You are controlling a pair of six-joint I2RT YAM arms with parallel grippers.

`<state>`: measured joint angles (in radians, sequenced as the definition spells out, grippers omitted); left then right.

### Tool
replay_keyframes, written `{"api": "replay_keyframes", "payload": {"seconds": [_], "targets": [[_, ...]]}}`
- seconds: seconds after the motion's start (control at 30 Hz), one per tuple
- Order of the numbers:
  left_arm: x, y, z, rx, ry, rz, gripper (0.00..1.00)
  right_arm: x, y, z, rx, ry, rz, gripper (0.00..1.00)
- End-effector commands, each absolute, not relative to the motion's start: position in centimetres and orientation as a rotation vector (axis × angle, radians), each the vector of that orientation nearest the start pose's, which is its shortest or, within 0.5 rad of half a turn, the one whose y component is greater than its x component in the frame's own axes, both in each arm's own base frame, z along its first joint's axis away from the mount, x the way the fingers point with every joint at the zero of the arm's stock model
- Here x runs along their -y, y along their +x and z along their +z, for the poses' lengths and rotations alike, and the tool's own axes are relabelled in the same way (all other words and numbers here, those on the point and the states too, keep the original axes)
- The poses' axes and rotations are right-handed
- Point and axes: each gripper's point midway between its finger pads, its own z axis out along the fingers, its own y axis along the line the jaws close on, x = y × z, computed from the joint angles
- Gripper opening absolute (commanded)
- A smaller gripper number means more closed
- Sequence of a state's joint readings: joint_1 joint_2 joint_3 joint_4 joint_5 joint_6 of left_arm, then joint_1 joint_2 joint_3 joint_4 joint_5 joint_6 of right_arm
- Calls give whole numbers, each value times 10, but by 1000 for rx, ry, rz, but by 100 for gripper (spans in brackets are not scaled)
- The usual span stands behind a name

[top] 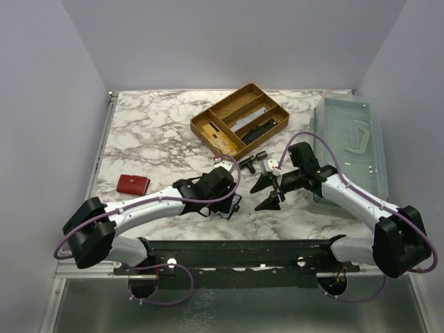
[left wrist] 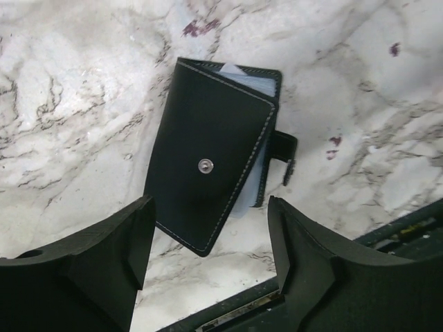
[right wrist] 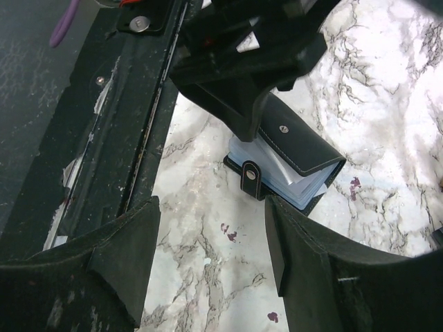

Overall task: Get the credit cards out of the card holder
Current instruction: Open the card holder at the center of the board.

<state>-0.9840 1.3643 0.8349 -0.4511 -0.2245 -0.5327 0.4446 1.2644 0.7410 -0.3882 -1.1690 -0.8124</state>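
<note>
Two grippers: one left gripper point(left wrist: 211, 214), one right gripper point(right wrist: 211, 207). One black holder point(left wrist: 208, 159) — its cards point(right wrist: 291, 176) are stacked too tightly to count. One red pouch point(top: 132, 184), one wooden tray point(top: 220, 105), one clear bin point(top: 371, 159).

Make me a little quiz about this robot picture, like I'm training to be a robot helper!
1. True or false: the left hand is squeezing the black card holder.
2. What colour is the small pouch lying on the marble table? A) red B) green C) yellow
3. Fill the gap: the pale credit cards are ____ the card holder.

Key:
1. False. The hand is open and holds nothing.
2. A.
3. Inside. Only their edges peek out.
</note>
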Motion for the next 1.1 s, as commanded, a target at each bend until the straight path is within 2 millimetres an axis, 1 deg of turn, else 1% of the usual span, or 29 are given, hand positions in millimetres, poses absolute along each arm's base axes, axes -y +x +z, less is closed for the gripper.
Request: {"api": "replay_keyframes", "payload": {"seconds": [0.0,0.1,0.23,0.4,0.73,0.8,0.83,0.87,0.93,0.97,1.03,1.07], "targets": [[264,185,90,-2431,533,-451,72,-249,171,144,-1341,-1568,1219,68],[261,187,83,-2438,547,-415,72,-249,170,144,-1339,-1571,1222,68],[257,195,73,-2438,575,-330,72,-249,171,143,-1343,-1572,1216,68],[256,200,71,-2433,576,-288,72,-248,172,141,-1349,-1573,1212,68],[247,201,58,-2454,554,-223,64,-248,172,140,-1350,-1573,1218,68],[246,201,58,-2450,552,-218,57,-248,171,140,-1351,-1573,1219,68],[245,202,59,-2445,549,-215,51,-248,172,140,-1350,-1573,1217,68],[244,203,60,-2440,539,-213,40,-248,171,140,-1349,-1574,1217,69],[242,204,63,-2432,511,-216,22,-248,171,141,-1347,-1573,1219,68],[242,203,64,-2429,494,-222,15,-249,170,142,-1342,-1574,1222,69],[241,203,66,-2433,452,-258,7,-249,169,145,-1337,-1572,1235,68],[242,202,66,-2440,430,-291,1,-249,169,146,-1335,-1568,1240,68]]}}
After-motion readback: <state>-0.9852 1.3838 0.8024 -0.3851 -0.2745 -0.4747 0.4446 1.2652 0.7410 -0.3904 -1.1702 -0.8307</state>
